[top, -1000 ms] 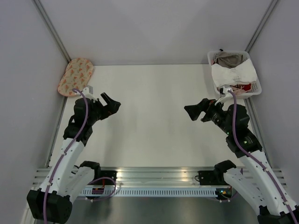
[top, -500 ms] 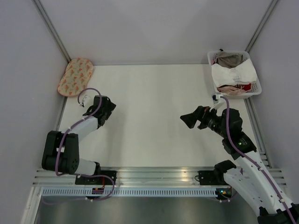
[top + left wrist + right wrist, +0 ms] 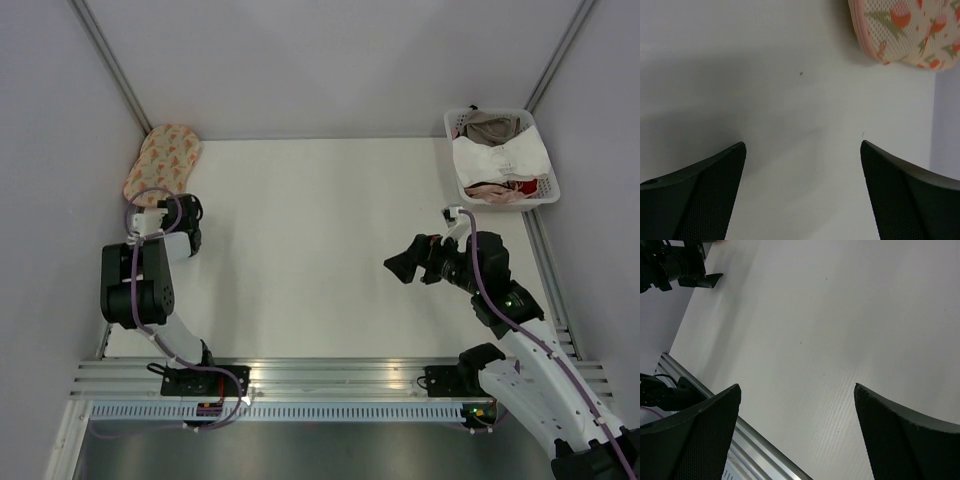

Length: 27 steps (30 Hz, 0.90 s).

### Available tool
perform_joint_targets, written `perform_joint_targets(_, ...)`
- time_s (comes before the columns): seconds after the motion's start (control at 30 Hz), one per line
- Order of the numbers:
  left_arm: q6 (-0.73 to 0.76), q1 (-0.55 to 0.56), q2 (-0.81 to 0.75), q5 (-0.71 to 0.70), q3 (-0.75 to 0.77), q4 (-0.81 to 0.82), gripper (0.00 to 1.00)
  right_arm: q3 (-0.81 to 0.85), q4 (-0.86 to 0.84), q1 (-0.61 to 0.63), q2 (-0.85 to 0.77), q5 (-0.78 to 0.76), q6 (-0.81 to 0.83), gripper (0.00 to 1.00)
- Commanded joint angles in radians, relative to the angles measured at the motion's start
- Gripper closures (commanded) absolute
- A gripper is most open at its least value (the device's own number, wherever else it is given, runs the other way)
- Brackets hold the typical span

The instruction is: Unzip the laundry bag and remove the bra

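The laundry bag (image 3: pixel 160 163), a cream oval pouch with orange-red and green print, lies zipped at the table's far left corner against the wall. Its pink-edged lower end shows in the left wrist view (image 3: pixel 905 30). My left gripper (image 3: pixel 187 207) is open and empty just below the bag, low over the table, apart from it; its jaws (image 3: pixel 802 145) stand wide with bare table between them. My right gripper (image 3: pixel 398 268) is open and empty over the table's right middle, and it also shows in the right wrist view (image 3: pixel 796 387). The bra lies on top in the basket.
A white slatted basket (image 3: pixel 548 190) at the far right corner holds a white padded garment (image 3: pixel 500 155) and beige and pink garments. Grey walls close the left, back and right sides. An aluminium rail (image 3: pixel 330 375) runs along the near edge. The left arm (image 3: pixel 680 270) shows in the right wrist view.
My left arm has folded back and swung its gripper left to just below the bag. My right gripper has drifted slightly left and nearer. Both stayed open.
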<state>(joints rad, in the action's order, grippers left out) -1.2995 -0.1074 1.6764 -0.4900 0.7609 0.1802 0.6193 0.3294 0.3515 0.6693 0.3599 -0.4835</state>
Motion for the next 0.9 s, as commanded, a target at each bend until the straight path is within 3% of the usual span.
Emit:
perform_joint_targets(0.0, -0.083, -0.063, 0.075, 0.066, 0.061, -0.015, 0.0, 0.002, 0.023, 0.001, 0.033, 0.025, 0.029, 0.02)
perform_joint_targets(0.2, -0.17, -0.156, 0.261, 0.229, 0.216, 0.045, 0.0, 0.031, 0.039, 0.001, 0.098, 0.034, 0.046, 0.02)
perform_joint_targets(0.5, -0.184, -0.186, 0.534, 0.293, 0.529, -0.018, 0.01, 0.075, 0.062, 0.003, 0.151, 0.037, 0.046, 0.02)
perform_joint_targets(0.57, -0.181, -0.19, 0.574, 0.333, 0.587, -0.021, 0.05, 0.079, 0.066, 0.004, 0.147, 0.031, 0.045, 0.02)
perform_joint_targets(0.67, -0.149, -0.198, 0.618, 0.445, 0.61, 0.067, 0.31, 0.068, 0.069, 0.007, 0.122, 0.024, 0.042, 0.02)
perform_joint_targets(0.7, -0.121, -0.199, 0.626, 0.518, 0.614, 0.09, 0.52, 0.066, 0.071, 0.007, 0.115, 0.017, 0.043, 0.02)
perform_joint_targets(0.77, -0.081, -0.207, 0.638, 0.597, 0.643, 0.104, 0.75, 0.06, 0.068, 0.009, 0.098, 0.01, 0.043, 0.02)
perform_joint_targets(0.8, -0.04, -0.209, 0.638, 0.667, 0.65, 0.104, 0.92, 0.06, 0.062, 0.007, 0.095, 0.01, 0.045, 0.02)
perform_joint_targets(0.87, 0.0, -0.21, 0.605, 0.724, 0.638, 0.093, 0.98, 0.06, 0.056, 0.007, 0.09, 0.005, 0.048, 0.02)
